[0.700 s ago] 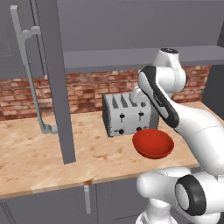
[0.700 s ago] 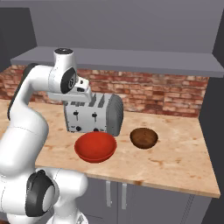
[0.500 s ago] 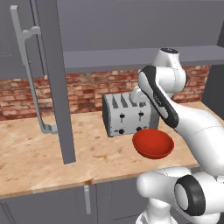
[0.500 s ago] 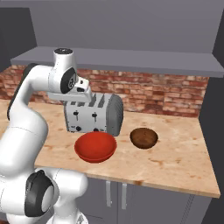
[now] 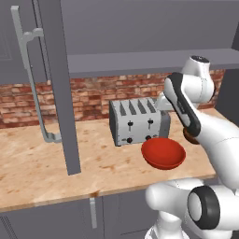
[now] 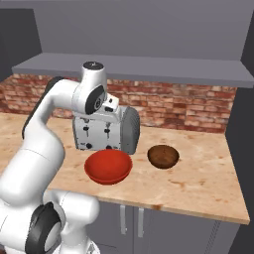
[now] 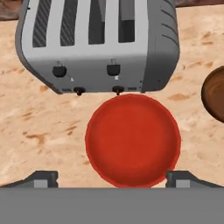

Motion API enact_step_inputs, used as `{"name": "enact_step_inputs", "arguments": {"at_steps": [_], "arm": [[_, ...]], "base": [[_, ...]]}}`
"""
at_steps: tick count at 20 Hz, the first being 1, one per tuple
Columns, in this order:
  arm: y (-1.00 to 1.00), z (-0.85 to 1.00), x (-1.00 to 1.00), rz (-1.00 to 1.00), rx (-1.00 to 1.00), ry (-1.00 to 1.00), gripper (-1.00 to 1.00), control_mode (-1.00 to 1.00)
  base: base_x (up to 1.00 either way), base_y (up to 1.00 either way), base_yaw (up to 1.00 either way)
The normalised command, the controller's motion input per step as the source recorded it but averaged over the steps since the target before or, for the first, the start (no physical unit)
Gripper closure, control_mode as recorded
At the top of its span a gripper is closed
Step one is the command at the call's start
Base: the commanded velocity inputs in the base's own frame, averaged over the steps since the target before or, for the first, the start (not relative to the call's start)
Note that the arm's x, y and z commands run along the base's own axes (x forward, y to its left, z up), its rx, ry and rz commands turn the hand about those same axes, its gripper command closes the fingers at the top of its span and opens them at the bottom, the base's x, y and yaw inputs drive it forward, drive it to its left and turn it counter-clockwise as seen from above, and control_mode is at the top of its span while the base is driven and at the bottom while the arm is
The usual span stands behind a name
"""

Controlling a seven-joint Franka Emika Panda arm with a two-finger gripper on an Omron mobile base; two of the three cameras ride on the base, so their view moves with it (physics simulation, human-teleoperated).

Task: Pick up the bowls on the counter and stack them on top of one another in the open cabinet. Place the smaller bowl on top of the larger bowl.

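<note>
The wide red bowl rests on the tan counter just in front of the toaster. To its right sits the smaller dark brown bowl, apart from it; in the left base view my arm hides most of it. My gripper hangs open high above the red bowl, looking down, its two fingertips spread less wide than the bowl and holding nothing. The open cabinet's grey shelf runs above the brick wall.
A silver four-slot toaster stands behind the red bowl, against the brick backsplash. The open cabinet door with its long bar handle juts out over the counter at the left. Bare counter lies right of the brown bowl.
</note>
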Motion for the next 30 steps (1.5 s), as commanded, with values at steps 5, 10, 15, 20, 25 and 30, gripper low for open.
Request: {"name": "enact_step_inputs", "arguments": {"at_steps": [5,10,15,20,25,30], "arm": [[-0.89,-0.19,0.0,-0.1,0.05,0.0,-1.0,-1.0],[-0.71,-0.26,0.01,-0.08,0.0,0.0,-1.0,-1.0],[-0.63,-0.24,0.07,-0.11,0.01,0.0,-1.0,-1.0],[-0.6,-0.29,0.07,-0.18,0.0,0.0,-1.0,-1.0],[-0.55,-0.32,0.07,-0.18,0.0,0.0,-1.0,-1.0],[-0.49,-0.35,0.11,-0.12,0.02,-0.01,-1.0,-1.0]], "base": [[0.0,0.0,0.0],[0.0,0.0,0.0],[0.0,0.0,0.0],[0.0,0.0,0.0],[0.0,0.0,0.0],[0.0,0.0,0.0]]}}
